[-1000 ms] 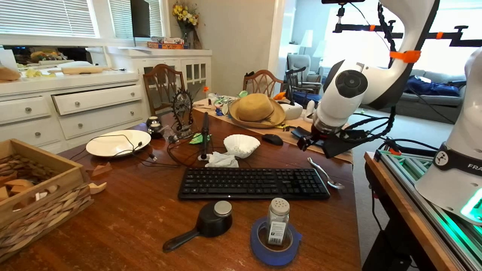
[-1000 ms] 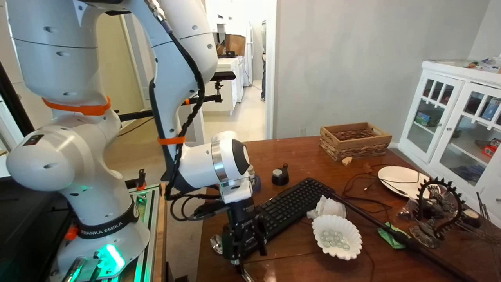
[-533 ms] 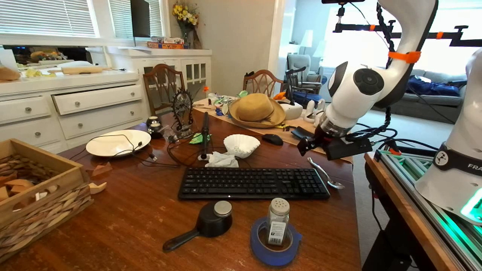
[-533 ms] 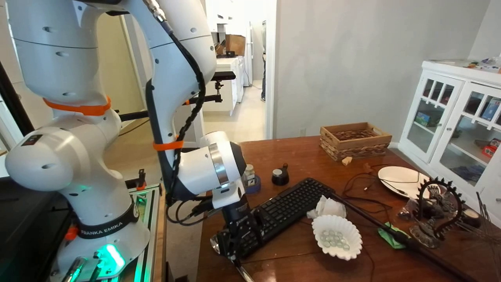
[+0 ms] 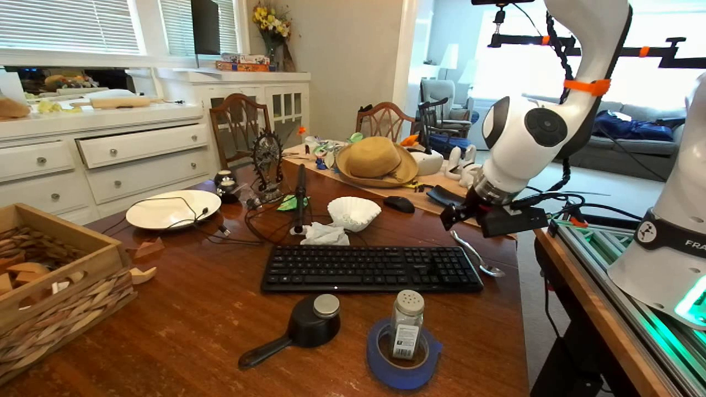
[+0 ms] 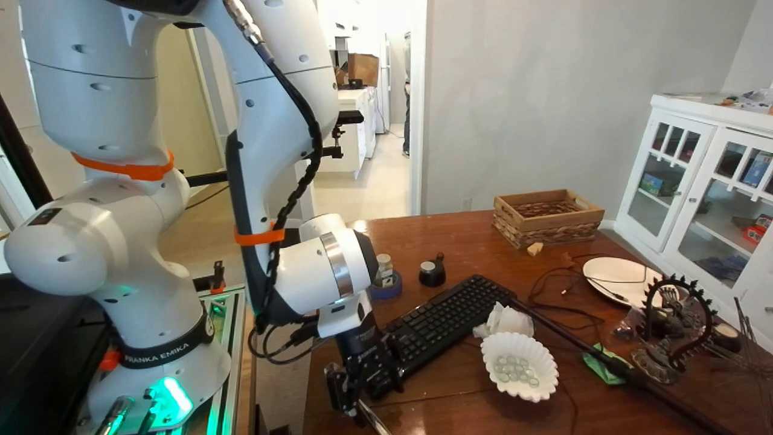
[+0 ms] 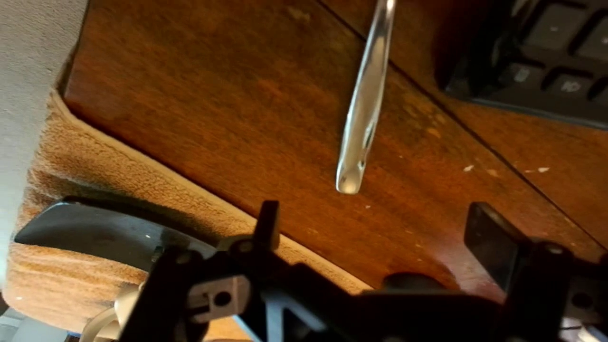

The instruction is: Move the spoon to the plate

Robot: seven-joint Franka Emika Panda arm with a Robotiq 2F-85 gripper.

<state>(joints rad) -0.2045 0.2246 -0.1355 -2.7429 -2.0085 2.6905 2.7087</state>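
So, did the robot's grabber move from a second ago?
Yes: in an exterior view, the Robotiq gripper has shifted slightly away from the white scalloped bowl.

In an exterior view, this side of the keyboard [image 5: 372,269], I see a black pan [image 5: 309,328] and a shaker [image 5: 407,329] inside a tape roll [image 5: 398,379]; beyond the keyboard, a fluted bowl [image 5: 354,214].

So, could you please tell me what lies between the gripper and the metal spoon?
In the wrist view, just bare wooden tabletop shows between the open gripper and the metal spoon.
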